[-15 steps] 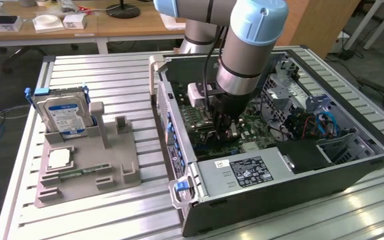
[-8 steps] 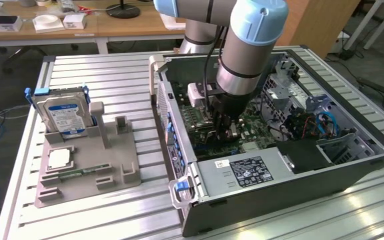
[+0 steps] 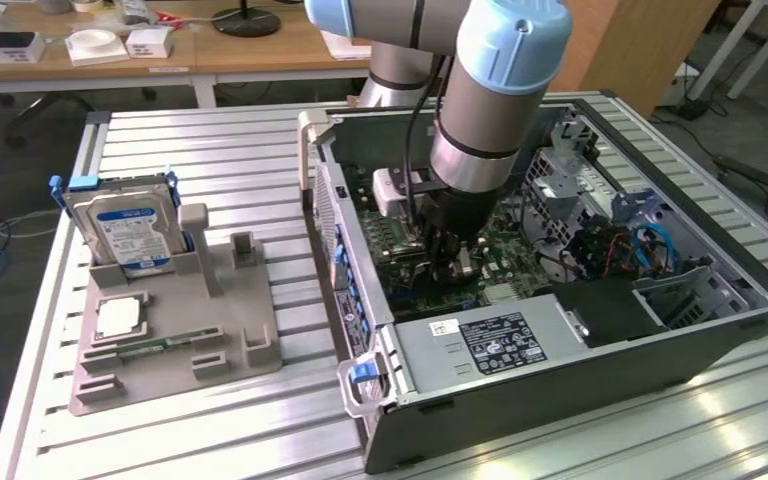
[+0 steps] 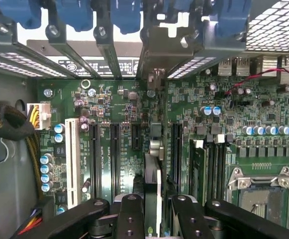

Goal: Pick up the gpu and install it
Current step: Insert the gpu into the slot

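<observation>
The tool (image 4: 151, 209) pinches the gpu (image 4: 152, 164) by its thin top edge, with the card standing on edge over a long slot on the green board (image 4: 124, 129). I think the card is light, stiff and easy to break, so the bare edge is the safe place to hold. The outside camera shows the whole computer case (image 3: 558, 370), the worktop (image 3: 224, 140) and a hard drive (image 3: 124, 232). The wrist camera shows the slots up close.
</observation>
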Controlling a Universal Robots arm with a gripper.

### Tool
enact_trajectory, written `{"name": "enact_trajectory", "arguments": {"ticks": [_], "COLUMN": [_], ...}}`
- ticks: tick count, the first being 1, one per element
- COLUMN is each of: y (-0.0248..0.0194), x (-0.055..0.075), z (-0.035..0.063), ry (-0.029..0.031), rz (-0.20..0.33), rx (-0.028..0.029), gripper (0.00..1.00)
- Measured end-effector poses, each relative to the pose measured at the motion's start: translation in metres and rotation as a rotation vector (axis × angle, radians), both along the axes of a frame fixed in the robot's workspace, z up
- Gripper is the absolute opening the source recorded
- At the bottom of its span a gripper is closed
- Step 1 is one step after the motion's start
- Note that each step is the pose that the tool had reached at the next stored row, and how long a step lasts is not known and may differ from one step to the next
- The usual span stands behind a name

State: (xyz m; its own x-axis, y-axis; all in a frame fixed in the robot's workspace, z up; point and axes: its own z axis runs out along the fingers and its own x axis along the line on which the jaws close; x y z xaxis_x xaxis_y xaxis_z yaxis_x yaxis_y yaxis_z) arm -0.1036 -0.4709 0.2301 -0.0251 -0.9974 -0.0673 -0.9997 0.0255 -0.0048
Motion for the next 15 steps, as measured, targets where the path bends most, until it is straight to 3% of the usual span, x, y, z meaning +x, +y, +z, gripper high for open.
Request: {"name": "enact_trajectory", "arguments": {"ticks": [12, 14, 15], "y": [0.0001, 0.0006, 0.0004], "x": [-0.0001, -0.0003, -0.0003], "z": [-0.0012, -0.0034, -0.0023], "ry": [-0.0003, -0.0024, -0.0016], "rz": [0.0, -0.001, -0.001], "rx": [0.0008, 0.0059, 0.0032], "gripper": [0.26, 0.27, 0.27]}}
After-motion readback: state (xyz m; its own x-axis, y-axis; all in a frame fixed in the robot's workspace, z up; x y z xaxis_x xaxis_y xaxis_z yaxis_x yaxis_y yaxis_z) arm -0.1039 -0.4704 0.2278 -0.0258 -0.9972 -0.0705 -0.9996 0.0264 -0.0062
